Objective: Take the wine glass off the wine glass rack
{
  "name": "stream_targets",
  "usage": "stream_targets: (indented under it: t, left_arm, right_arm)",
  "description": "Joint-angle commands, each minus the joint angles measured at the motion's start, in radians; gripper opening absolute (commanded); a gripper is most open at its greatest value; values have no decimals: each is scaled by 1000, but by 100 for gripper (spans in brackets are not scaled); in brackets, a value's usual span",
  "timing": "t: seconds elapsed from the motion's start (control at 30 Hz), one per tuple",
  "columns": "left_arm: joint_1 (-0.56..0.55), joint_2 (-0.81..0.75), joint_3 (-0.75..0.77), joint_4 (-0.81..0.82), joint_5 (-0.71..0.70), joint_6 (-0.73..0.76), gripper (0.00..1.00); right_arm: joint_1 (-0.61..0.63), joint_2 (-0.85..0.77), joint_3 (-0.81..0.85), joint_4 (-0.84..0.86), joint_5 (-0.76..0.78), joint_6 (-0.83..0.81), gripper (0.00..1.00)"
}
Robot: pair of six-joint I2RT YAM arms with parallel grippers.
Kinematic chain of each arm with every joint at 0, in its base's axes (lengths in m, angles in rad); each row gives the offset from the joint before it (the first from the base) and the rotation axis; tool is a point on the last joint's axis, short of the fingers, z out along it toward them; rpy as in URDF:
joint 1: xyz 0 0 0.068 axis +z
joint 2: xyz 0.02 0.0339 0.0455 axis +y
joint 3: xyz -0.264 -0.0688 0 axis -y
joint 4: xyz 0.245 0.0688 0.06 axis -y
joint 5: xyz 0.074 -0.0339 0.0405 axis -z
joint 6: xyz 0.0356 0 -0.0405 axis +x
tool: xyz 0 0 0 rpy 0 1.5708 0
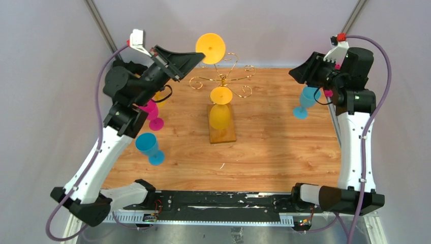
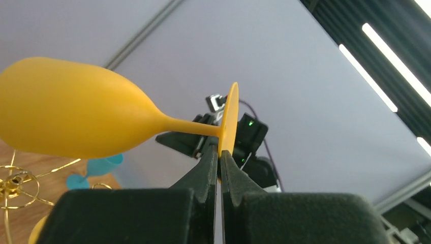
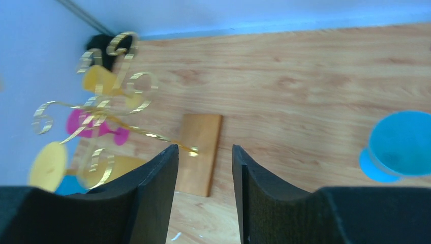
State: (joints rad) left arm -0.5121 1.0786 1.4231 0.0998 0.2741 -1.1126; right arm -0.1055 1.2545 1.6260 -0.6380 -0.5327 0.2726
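Note:
My left gripper [image 1: 195,57] is shut on the foot disc of a yellow wine glass [image 1: 210,48], held high at the back, above the gold wire wine glass rack [image 1: 222,79]. In the left wrist view the fingertips [image 2: 209,158] pinch the disc's rim and the yellow wine glass [image 2: 66,114] lies sideways, clear above the rack's scrolls [image 2: 18,185]. A second yellow glass [image 1: 220,116] hangs on the rack over its amber wooden base [image 1: 223,134]. My right gripper [image 1: 297,71] is open and empty, away to the right; in its wrist view the right gripper [image 3: 203,152] faces the rack [image 3: 101,109].
A pink glass [image 1: 152,116] and a blue glass [image 1: 148,145] stand on the wooden table left of the rack, under my left arm. Another blue glass [image 1: 306,99] stands at the right, close below my right gripper, and shows in the right wrist view [image 3: 401,145]. Grey walls enclose the table.

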Motion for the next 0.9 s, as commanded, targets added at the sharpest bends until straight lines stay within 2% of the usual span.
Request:
stream_targets:
  t: [0.0, 0.13, 0.27, 0.4, 0.47, 0.6, 0.7, 0.87]
  left_arm:
    - [-8, 46, 68, 212, 269, 75, 0]
    - [-12, 80, 39, 450, 426, 5, 0]
    - [-12, 108, -61, 962, 536, -202, 0]
    - [-12, 247, -10, 1451, 583, -537, 0]
    - [-12, 312, 24, 1467, 617, -593, 0]
    - [-13, 352, 8, 1466, 632, -580, 0]
    - [-13, 356, -8, 1466, 633, -566, 0]
    - [-12, 359, -20, 1467, 634, -561, 0]
  right_arm:
    - [9, -79, -44, 246, -332, 152, 49]
    - [9, -134, -148, 590, -521, 409, 52]
    - [9, -154, -233, 946, -615, 647, 57]
    - [9, -132, -296, 1417, -662, 942, 59]
    - [9, -107, -305, 1620, -665, 1075, 60]
    - [9, -53, -288, 1985, -632, 1330, 60]
    - [9, 16, -230, 2192, -584, 1505, 60]
    - [21, 63, -177, 2235, -579, 1547, 60]
